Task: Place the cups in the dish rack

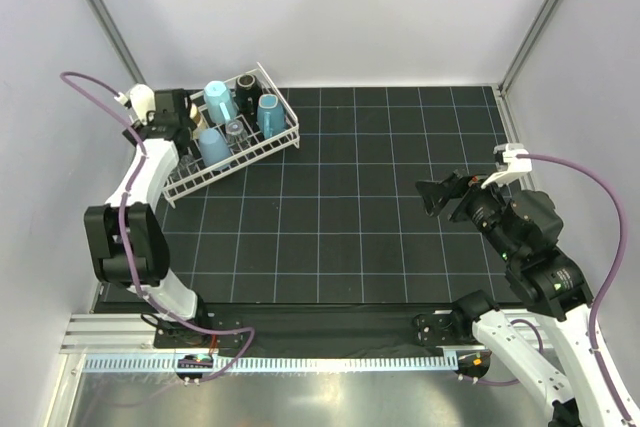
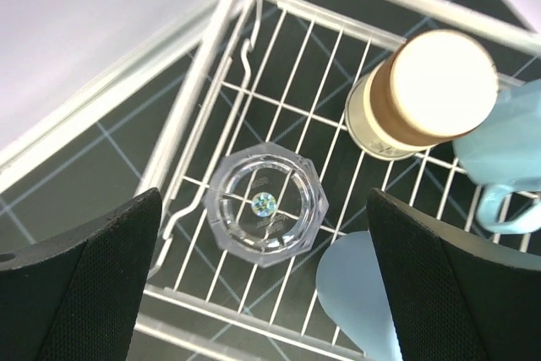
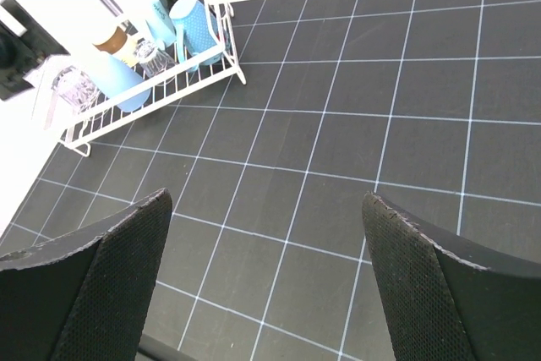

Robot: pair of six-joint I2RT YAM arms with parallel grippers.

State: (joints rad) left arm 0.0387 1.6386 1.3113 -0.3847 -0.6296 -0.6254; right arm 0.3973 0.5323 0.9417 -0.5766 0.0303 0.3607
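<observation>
You have seven cups (image 1: 220,100) in the rack (image 1: 282,102), two being glasses (image 1: 235,130); left gripper (image 2: 264,234) spread wide above one glass (image 2: 266,209), right gripper (image 3: 269,209) wide, empty.

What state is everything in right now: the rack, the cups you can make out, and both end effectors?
dish rack: on the mat, loaded.
clear glass: standing in a corner of the dish rack, not gripped.
brown cup: standing in the dish rack.
black mug: in the dish rack, far end.
left end effector: open, empty, above the clear glass.
right end effector: open, empty, over the mat.
</observation>
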